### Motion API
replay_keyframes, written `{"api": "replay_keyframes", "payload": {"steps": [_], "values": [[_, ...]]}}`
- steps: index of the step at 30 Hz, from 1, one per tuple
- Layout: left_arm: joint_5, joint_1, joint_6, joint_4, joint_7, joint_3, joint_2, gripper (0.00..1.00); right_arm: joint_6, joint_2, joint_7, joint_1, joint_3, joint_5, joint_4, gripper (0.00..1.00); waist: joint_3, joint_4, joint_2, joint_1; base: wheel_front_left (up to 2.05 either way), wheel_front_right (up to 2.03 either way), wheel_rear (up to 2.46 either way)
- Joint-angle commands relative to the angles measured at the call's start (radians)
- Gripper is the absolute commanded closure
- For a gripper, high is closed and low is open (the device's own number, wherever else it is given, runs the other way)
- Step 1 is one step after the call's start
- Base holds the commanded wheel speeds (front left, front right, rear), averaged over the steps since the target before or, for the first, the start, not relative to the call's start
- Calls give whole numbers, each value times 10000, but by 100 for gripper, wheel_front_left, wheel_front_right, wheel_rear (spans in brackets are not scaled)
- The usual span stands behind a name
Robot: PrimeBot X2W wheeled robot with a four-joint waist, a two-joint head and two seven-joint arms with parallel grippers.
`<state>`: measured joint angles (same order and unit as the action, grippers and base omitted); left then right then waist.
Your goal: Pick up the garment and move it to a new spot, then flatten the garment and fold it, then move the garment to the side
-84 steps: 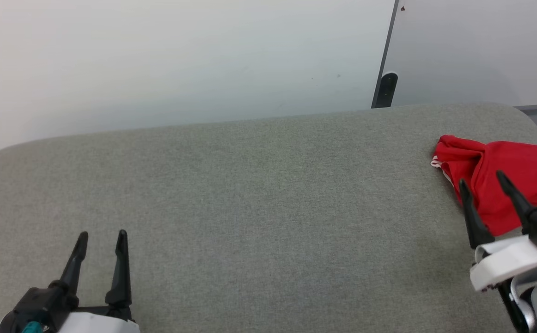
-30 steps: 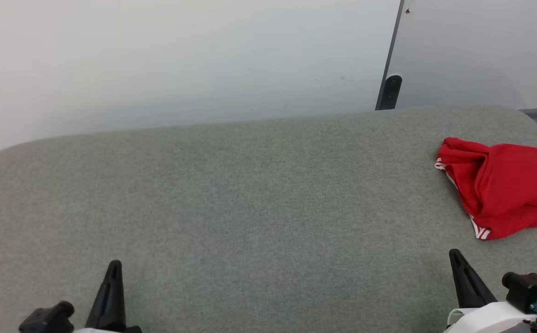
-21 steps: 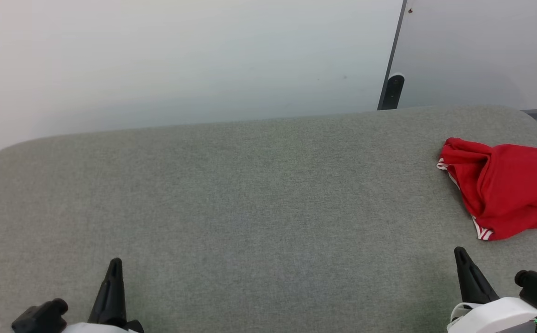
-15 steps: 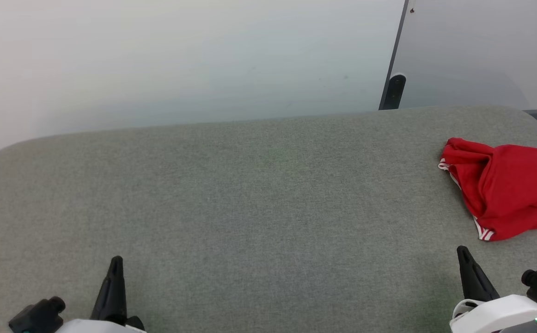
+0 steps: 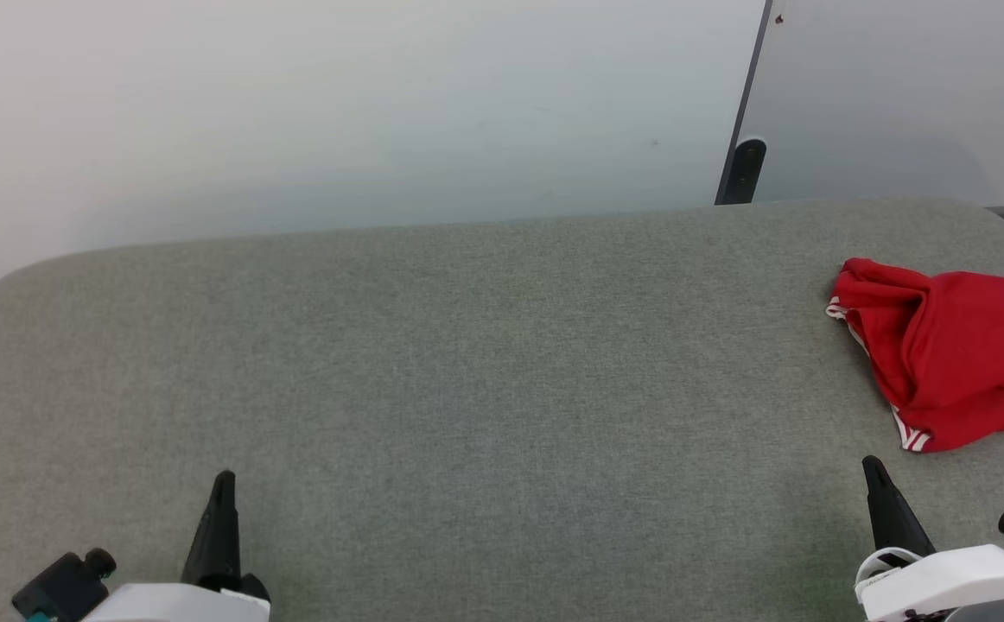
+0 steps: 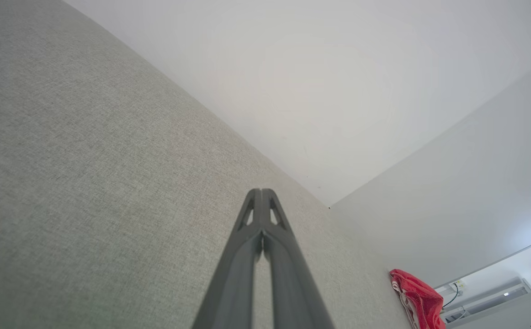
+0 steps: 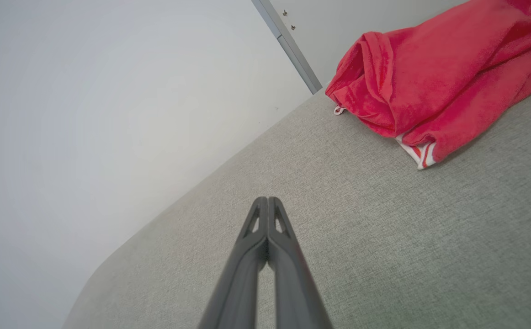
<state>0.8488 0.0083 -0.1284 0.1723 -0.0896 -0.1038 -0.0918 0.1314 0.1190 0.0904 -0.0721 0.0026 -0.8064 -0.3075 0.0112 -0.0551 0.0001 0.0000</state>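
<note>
The garment (image 5: 956, 354) lies folded into a red bundle with red-white striped trim at the right end of the grey cushioned surface (image 5: 467, 389). The right wrist view has the garment (image 7: 439, 77) at its upper right, and it is small and far in the left wrist view (image 6: 418, 299). My right gripper (image 5: 873, 475) sits at the lower right, just short of the bundle, shut and empty, fingers pressed together (image 7: 268, 205). Low at the left, my left gripper (image 5: 224, 488) is shut too, with nothing in it (image 6: 262, 196).
A pale wall rises behind the grey surface. A dark vertical post (image 5: 744, 168) with a grey panel beside it stands at the back right. The surface's rounded corners and right edge lie close to the garment.
My right gripper has drawn back toward the near edge, shut. My left gripper has also closed and moved lower. The head camera has shifted slightly.
</note>
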Motion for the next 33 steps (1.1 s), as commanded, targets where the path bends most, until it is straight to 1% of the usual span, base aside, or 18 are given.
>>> {"api": "replay_keyframes", "payload": {"steps": [1,33], "values": [[328,-246,-16,-85,59,-44,-13,100,-4,-8,-68,-292,-103,-341,174,100,-3,10,-1,0,0,0,0],[3647,-693,-26,281,964,-82,179,100,-8,-322,-984,-355,-600,-3839,401,100,-54,207,-1,0,0,0,0]]}}
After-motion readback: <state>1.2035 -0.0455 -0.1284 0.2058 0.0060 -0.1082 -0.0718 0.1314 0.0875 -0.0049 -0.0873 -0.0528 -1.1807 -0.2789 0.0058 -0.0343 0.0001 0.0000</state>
